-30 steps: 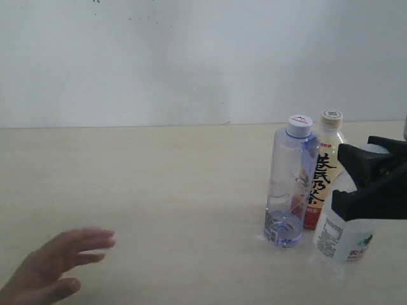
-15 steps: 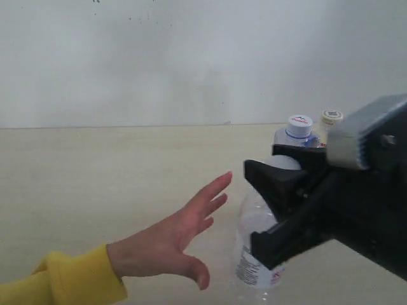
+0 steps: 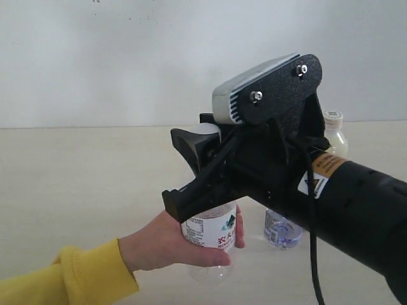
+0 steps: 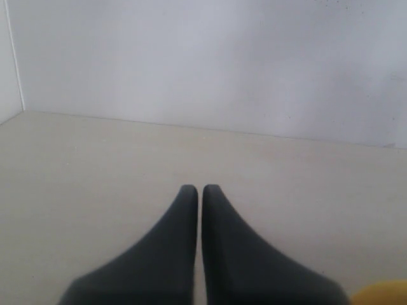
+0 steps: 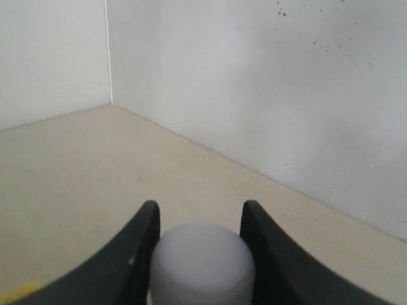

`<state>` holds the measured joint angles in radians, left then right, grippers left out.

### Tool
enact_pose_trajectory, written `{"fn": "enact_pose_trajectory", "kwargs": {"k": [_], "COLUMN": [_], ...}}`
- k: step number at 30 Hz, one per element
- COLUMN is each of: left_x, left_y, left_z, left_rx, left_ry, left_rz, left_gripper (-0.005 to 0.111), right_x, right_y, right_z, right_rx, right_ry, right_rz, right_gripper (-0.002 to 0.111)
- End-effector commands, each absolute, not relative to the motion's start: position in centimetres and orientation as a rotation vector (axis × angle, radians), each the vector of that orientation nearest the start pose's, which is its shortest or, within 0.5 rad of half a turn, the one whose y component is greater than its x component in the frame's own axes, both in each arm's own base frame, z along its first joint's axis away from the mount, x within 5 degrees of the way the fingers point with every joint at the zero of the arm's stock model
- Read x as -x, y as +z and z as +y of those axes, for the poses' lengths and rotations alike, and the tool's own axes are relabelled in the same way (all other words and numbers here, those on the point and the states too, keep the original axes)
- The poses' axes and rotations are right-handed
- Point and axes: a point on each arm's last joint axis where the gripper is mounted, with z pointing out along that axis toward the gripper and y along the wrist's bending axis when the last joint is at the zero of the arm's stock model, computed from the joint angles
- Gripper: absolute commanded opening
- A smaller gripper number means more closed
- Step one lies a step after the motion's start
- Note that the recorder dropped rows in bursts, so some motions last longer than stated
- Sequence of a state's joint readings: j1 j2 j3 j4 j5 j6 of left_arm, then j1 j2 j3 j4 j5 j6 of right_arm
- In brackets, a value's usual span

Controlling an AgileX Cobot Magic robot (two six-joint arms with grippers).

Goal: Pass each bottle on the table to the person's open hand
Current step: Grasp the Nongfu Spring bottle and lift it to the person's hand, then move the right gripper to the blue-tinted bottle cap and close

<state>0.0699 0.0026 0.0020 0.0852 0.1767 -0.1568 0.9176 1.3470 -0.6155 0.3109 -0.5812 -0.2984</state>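
Observation:
My right gripper (image 3: 183, 170) is shut on the neck of the clear ribbed white-capped bottle (image 3: 210, 233), held above the table (image 3: 89, 184) left of centre. The person's open hand (image 3: 166, 245), with a mustard-yellow cuff (image 3: 76, 279), wraps round the bottle's lower body. In the right wrist view the white cap (image 5: 202, 262) sits between the fingers of the right gripper (image 5: 200, 208). Behind my arm stand the bluish bottle (image 3: 282, 229), only its base showing, and the tea bottle (image 3: 334, 135), only its top showing. My left gripper (image 4: 199, 189) is shut and empty over bare table.
My right arm and its wrist camera (image 3: 267, 95) fill the middle and right of the exterior view and hide most of the two standing bottles. A pale wall (image 3: 127, 57) backs the table. A bit of yellow sleeve (image 4: 386, 294) shows in the left wrist view.
My right gripper has carried the ribbed bottle leftward from beside the other two bottles. The person's hand came in from the left and closed round the bottle's lower body.

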Motion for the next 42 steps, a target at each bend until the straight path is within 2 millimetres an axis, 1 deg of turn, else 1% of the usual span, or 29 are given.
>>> {"fn": "enact_pose_trajectory", "kwargs": {"k": [1, 2, 3, 5, 6, 10, 12, 13, 15, 17, 18, 20, 21, 23, 27, 29, 31, 34, 36, 39, 42], "left_x": [-5.6, -5.6, -5.6, -5.6, -5.6, -5.6, -5.6, -5.6, -5.6, -5.6, -5.6, -5.6, -5.6, -5.6, -5.6, -5.6, -5.6, -5.6, -5.6, -5.6, -5.6], "left_y": [19.7, 19.7, 19.7, 19.7, 19.7, 19.7, 19.7, 19.7, 19.7, 19.7, 19.7, 19.7, 19.7, 19.7, 19.7, 19.7, 19.7, 19.7, 19.7, 19.7, 19.7], "left_z": [0.5, 0.5, 0.5, 0.5, 0.5, 0.5, 0.5, 0.5, 0.5, 0.5, 0.5, 0.5, 0.5, 0.5, 0.5, 0.5, 0.5, 0.5, 0.5, 0.5, 0.5], "left_rx": [0.136, 0.136, 0.136, 0.136, 0.136, 0.136, 0.136, 0.136, 0.136, 0.136, 0.136, 0.136, 0.136, 0.136, 0.136, 0.136, 0.136, 0.136, 0.136, 0.136, 0.136], "left_ry": [0.009, 0.009, 0.009, 0.009, 0.009, 0.009, 0.009, 0.009, 0.009, 0.009, 0.009, 0.009, 0.009, 0.009, 0.009, 0.009, 0.009, 0.009, 0.009, 0.009, 0.009], "left_rz": [1.657, 1.657, 1.657, 1.657, 1.657, 1.657, 1.657, 1.657, 1.657, 1.657, 1.657, 1.657, 1.657, 1.657, 1.657, 1.657, 1.657, 1.657, 1.657, 1.657, 1.657], "left_gripper": [0.004, 0.004, 0.004, 0.004, 0.004, 0.004, 0.004, 0.004, 0.004, 0.004, 0.004, 0.004, 0.004, 0.004, 0.004, 0.004, 0.004, 0.004, 0.004, 0.004, 0.004], "right_x": [-18.5, -18.6, -18.8, -19.1, -19.0, -17.8, -17.0, -16.7, -16.0, -15.3, -15.0, -14.9, -14.8, -14.8, -15.2, -15.7, -16.3, -16.9, -17.3, -18.1, -19.1], "right_y": [27.0, 27.0, 27.2, 27.7, 28.2, 30.5, 30.9, 30.9, 30.3, 29.2, 28.3, 27.3, 26.6, 26.0, 25.8, 25.4, 24.6, 23.6, 23.1, 22.6, 22.7], "right_z": [20.9, 20.7, 20.2, 18.9, 18.2, 15.4, 13.9, 13.3, 11.8, 10.9, 10.6, 10.3, 10.1, 10.2, 11.7, 12.0, 12.3, 13.4, 14.0, 14.1, 13.8], "right_rx": [0.578, 0.528, 0.463, 0.387, 0.366, 0.350, 0.345, 0.332, 0.297, 0.276, 0.263, 0.240, 0.222, 0.216, 0.331, 0.299, 0.284, 0.326, 0.323, 0.273, 0.249], "right_ry": [0.528, 0.524, 0.506, 0.411, 0.360, 0.227, 0.174, 0.152, 0.122, 0.141, 0.157, 0.169, 0.172, 0.187, 0.197, 0.189, 0.155, 0.151, 0.157, 0.118, 0.112], "right_rz": [1.548, 1.563, 1.582, 1.601, 1.591, 1.544, 1.548, 1.552, 1.572, 1.593, 1.613, 1.641, 1.657, 1.661, 1.588, 1.576, 1.582, 1.563, 1.537, 1.539, 1.552], "right_gripper": [0.075, 0.079, 0.076, 0.069, 0.066, 0.066, 0.066, 0.066, 0.066, 0.066, 0.067, 0.073, 0.078, 0.082, 0.082, 0.082, 0.082, 0.082, 0.082, 0.082, 0.082]}}
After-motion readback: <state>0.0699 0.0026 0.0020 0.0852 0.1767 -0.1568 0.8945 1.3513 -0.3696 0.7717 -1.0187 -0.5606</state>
